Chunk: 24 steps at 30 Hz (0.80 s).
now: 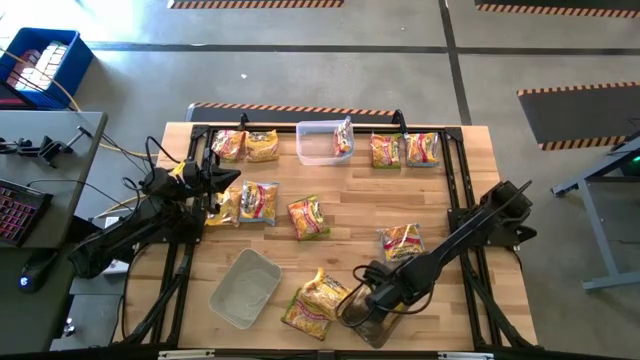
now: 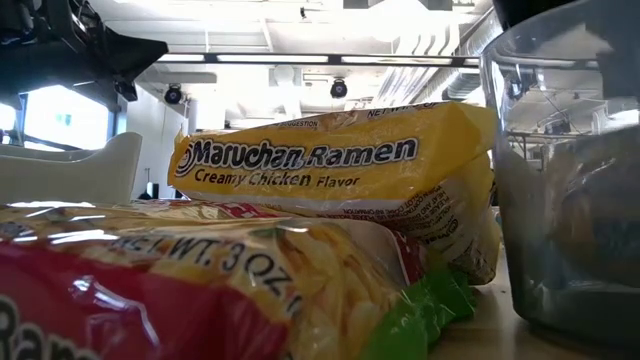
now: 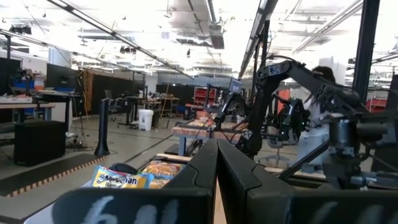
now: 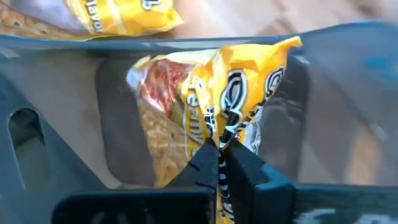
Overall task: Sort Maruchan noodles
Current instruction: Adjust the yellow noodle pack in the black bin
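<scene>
Several Maruchan packets lie flat on the table: two at the far left, two at the far right, others mid-table and two stacked near the front. One packet leans inside a clear tub. My right gripper is shut on a yellow packet over a clear tub at the near edge. My left gripper is shut and holds nothing, beside packets at the left. My right gripper pinches the yellow packet by a crumpled edge between its two fingers. The packet reaches forward past the fingertips, crinkled, inside the clear tub's walls. Whether its far end rests on the tub's floor cannot be told.
A second clear tub stands at the near left. In the low view a yellow Creamy Chicken packet lies on a red one, with the tub wall to the right. Black rails frame the table.
</scene>
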### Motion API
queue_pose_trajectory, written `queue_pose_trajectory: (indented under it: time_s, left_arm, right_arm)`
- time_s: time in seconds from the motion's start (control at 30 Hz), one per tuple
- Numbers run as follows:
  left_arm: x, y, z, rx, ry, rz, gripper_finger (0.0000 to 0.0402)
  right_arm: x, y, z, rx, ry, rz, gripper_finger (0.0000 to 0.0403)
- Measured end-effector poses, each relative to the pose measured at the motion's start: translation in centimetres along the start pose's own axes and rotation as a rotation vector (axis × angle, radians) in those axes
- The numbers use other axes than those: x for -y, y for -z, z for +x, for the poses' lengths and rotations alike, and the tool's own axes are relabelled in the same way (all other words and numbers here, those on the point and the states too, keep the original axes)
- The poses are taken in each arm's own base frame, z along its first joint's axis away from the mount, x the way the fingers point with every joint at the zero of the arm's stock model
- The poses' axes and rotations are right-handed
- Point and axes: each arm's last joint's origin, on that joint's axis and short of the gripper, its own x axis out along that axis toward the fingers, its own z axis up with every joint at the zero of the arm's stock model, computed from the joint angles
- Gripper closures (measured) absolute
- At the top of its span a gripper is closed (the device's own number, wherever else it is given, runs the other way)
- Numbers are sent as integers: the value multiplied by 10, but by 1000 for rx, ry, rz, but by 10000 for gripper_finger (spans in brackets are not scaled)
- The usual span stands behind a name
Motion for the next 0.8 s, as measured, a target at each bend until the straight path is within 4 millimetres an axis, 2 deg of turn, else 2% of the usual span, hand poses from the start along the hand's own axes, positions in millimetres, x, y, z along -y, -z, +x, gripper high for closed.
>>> queue_pose_trajectory:
  time_s: [0.27,0.37,0.5,0.63,0.8]
  left_arm:
    - [0,0,0,0,0,-1,399]
    - [0,0,0,0,0,-1,399]
    - [0,0,0,-1,0,-1,399]
    - [0,0,0,-1,0,-1,399]
    - [0,0,0,-1,0,-1,399]
  right_arm:
    - [-17,-7,-47,147,41,-31,402]
    - [-21,-9,-54,178,16,-25,402]
    - [-20,-8,-53,147,19,27,397]
    - [-18,-9,-53,60,13,42,353]
    - [-12,-17,-52,-44,22,-15,251]
